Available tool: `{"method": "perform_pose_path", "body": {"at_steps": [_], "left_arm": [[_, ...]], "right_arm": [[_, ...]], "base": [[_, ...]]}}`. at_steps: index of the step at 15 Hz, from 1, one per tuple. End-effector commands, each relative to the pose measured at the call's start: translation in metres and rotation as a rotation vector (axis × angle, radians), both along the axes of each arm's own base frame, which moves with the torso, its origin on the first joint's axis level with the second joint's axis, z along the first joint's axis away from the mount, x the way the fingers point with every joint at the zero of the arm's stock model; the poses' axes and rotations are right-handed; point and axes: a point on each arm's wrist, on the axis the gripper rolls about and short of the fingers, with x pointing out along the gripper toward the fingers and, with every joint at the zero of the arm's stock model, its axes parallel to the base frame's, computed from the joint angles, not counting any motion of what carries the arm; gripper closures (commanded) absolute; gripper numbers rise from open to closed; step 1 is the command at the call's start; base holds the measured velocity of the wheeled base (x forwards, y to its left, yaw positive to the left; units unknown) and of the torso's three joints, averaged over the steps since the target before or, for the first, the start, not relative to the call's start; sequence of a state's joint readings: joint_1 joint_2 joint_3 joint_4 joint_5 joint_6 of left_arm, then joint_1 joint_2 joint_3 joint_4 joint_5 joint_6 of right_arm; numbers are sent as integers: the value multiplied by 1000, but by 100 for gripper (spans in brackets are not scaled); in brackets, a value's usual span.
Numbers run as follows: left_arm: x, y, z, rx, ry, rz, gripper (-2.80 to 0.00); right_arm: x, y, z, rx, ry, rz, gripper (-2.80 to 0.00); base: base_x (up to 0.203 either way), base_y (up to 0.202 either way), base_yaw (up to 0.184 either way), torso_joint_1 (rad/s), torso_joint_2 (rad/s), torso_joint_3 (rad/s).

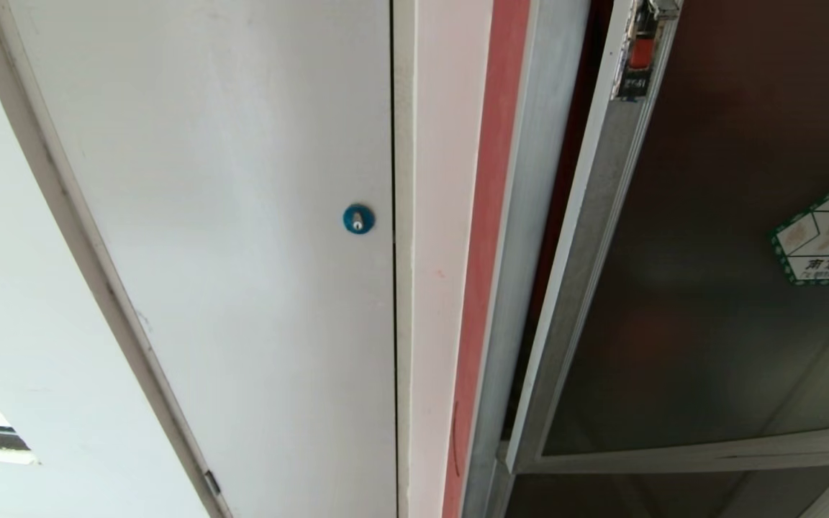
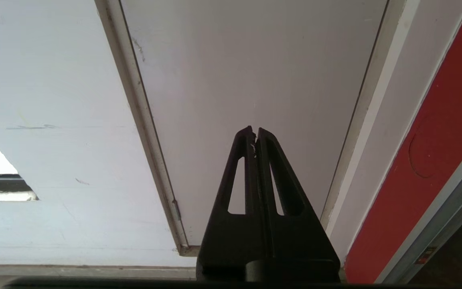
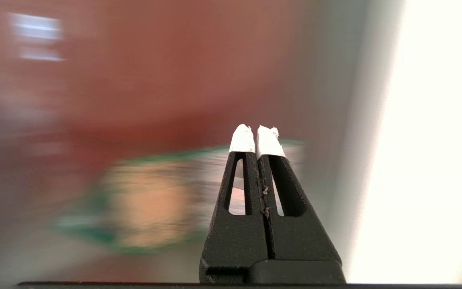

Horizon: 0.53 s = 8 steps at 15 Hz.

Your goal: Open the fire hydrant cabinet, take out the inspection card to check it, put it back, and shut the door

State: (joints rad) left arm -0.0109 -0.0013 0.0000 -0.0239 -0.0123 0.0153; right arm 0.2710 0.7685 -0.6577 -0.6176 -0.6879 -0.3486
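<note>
The fire hydrant cabinet's silver frame (image 1: 522,237) runs up the right half of the head view. Its dark glass door (image 1: 717,288) stands slightly ajar, with a thin dark red gap along the frame. A green-bordered hexagonal sticker (image 1: 828,234) sits on the glass. No inspection card is in view. My right gripper (image 3: 257,134) is shut with nothing between its white-taped tips; it faces the glass and the blurred sticker (image 3: 150,204). My left gripper (image 2: 254,134) is shut and empty, pointing at a white panel door (image 2: 255,72). Neither arm shows in the head view.
A white panel door (image 1: 242,252) with a blue round lock (image 1: 358,219) fills the left of the head view. A red strip (image 1: 486,237) lies between it and the cabinet frame. A red latch (image 1: 641,50) sits near the top of the glass door's frame.
</note>
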Motion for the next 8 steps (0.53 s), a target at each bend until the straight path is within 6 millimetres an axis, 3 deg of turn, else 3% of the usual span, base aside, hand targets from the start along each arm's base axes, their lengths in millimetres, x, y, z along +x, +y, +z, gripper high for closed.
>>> {"method": "perform_pose_path", "body": {"at_steps": [1,4,8], "left_arm": [[1,0,-4,0,14,0,0],[1,0,-4,0,14,0,0],[1,0,-4,0,14,0,0]], "right_arm": [[-53,-14,-1,9,-58,-206,0],[-93,-14,-25,1,-41,-244,0],[-109,-13,-84,-35,38,-166,0]], "base": [[0,0,0,0,0,0],[0,0,0,0,0,0],[0,0,0,0,0,0]]}}
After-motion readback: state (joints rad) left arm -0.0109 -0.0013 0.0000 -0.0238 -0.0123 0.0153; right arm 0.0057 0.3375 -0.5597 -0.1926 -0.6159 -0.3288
